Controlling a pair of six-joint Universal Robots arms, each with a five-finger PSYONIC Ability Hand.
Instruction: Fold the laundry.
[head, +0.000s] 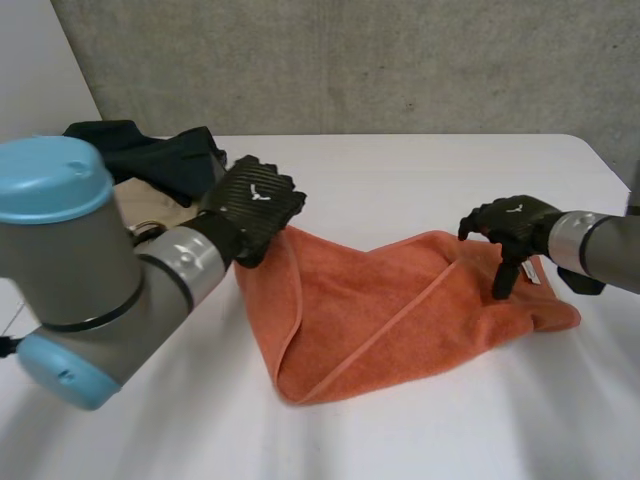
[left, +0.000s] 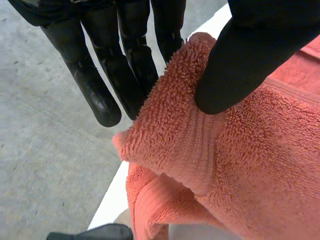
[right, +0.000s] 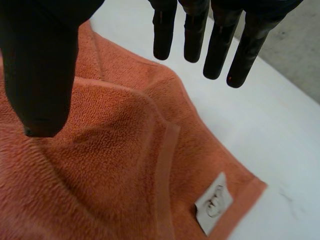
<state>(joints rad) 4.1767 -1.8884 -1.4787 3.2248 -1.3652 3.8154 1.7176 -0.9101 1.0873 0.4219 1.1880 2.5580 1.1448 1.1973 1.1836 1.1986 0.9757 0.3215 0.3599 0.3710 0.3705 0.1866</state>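
An orange towel (head: 400, 310) lies partly folded in the middle of the white surface (head: 400, 170), one side turned over so that its hemmed edge runs slantwise across the cloth.

The left robot hand (head: 255, 205) is at the towel's far left corner and grips it. In the left wrist view the thumb (left: 240, 65) presses the bunched terry edge against the fingers (left: 125, 70), and the corner is raised off the surface.

The right robot hand (head: 510, 232) hangs over the towel's right end, near the hem. It is open and holds nothing: in the right wrist view its fingers (right: 220, 45) are straight and set apart from the thumb (right: 40, 70), with the cloth below them. Whether the thumb tip touches the towel cannot be told. A small white label (right: 214, 202) sits on the towel's corner just beyond that hand.

Behind the towel's left corner, dark clothes (head: 150, 150) lie in a heap on the surface, with a beige piece (head: 150, 205) beside them.
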